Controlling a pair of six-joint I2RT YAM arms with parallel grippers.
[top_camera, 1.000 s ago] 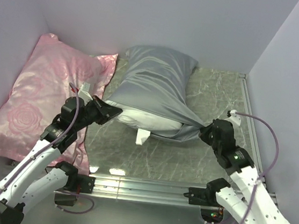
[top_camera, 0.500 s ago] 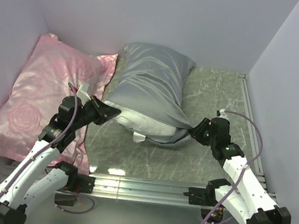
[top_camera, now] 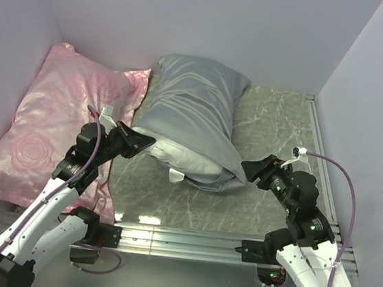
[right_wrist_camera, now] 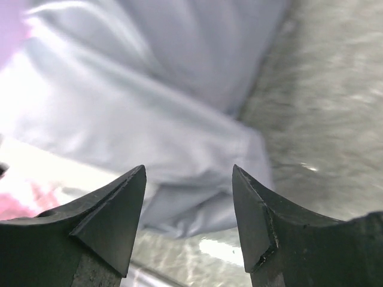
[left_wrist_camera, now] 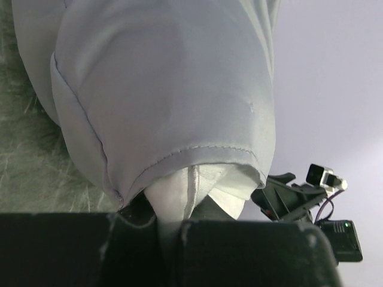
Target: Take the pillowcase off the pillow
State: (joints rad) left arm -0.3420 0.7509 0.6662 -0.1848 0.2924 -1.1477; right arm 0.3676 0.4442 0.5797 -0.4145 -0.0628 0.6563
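Observation:
The shiny grey-blue pillowcase (top_camera: 192,105) lies lengthwise on the marble table, still over most of the white pillow (top_camera: 184,158), whose near end sticks out of the open hem. My left gripper (top_camera: 143,140) is shut on the pillow's near left corner. In the left wrist view that white corner (left_wrist_camera: 179,197) is pinched between the dark jaws under the pillowcase (left_wrist_camera: 167,89) hem. My right gripper (top_camera: 249,169) stands open just right of the pillowcase's slack near right corner (right_wrist_camera: 179,149). Nothing is held between the right gripper's (right_wrist_camera: 188,179) fingers.
A pink rose-patterned satin pillow (top_camera: 48,127) lies along the left wall, beside my left arm. Lilac walls close in the back and both sides. A metal rail (top_camera: 180,239) runs along the near edge. A small white tag (top_camera: 176,176) hangs from the pillow's near end.
My right gripper has opened and let go of the pillowcase's near right corner. The stretched fabric has slackened back against the pillow. My left gripper has kept its hold.

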